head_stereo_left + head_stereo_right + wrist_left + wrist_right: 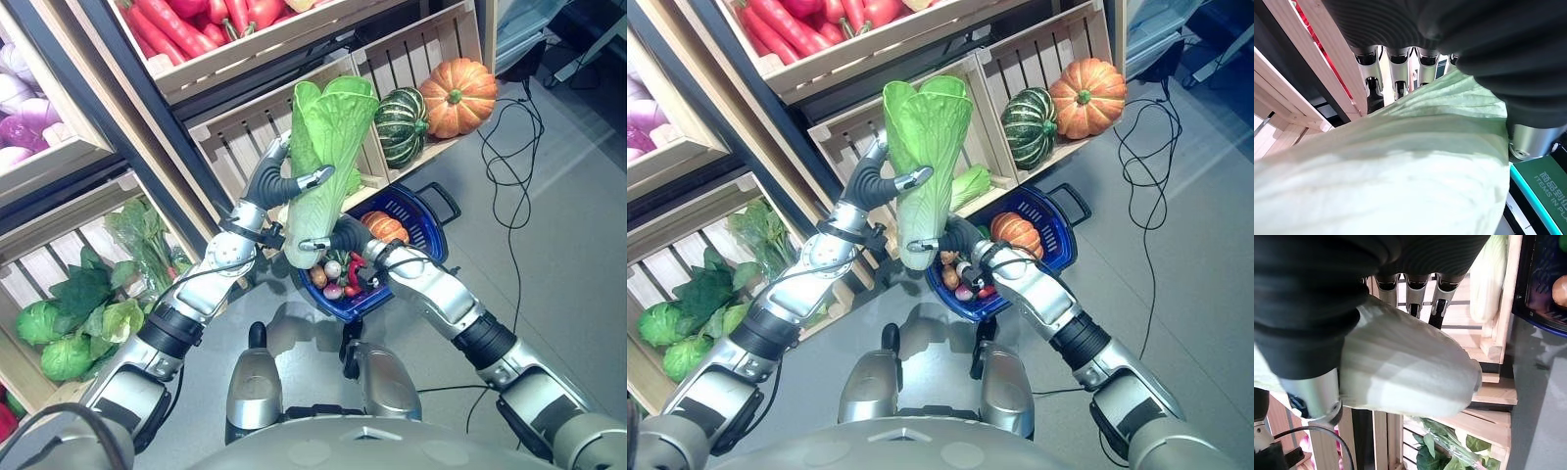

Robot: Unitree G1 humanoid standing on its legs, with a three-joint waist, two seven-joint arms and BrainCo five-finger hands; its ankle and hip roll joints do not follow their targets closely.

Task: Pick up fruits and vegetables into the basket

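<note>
Held upright just left of the blue basket (431, 230): a tall napa cabbage (323, 157). Clamped mid-leaf by the left hand (284, 181), at the white base by the right hand (338, 235). Best tipped over the basket before letting go.

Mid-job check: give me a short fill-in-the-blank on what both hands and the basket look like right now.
1. The cabbage is held by ____ hands, the left hand higher up and the right hand at its base.
2. The basket on the floor is ____ in colour.
3. Inside the basket lies a small orange ____.
4. The cabbage is held with its leafy end pointing ____.

Missing words: both; blue; pumpkin; up
</note>
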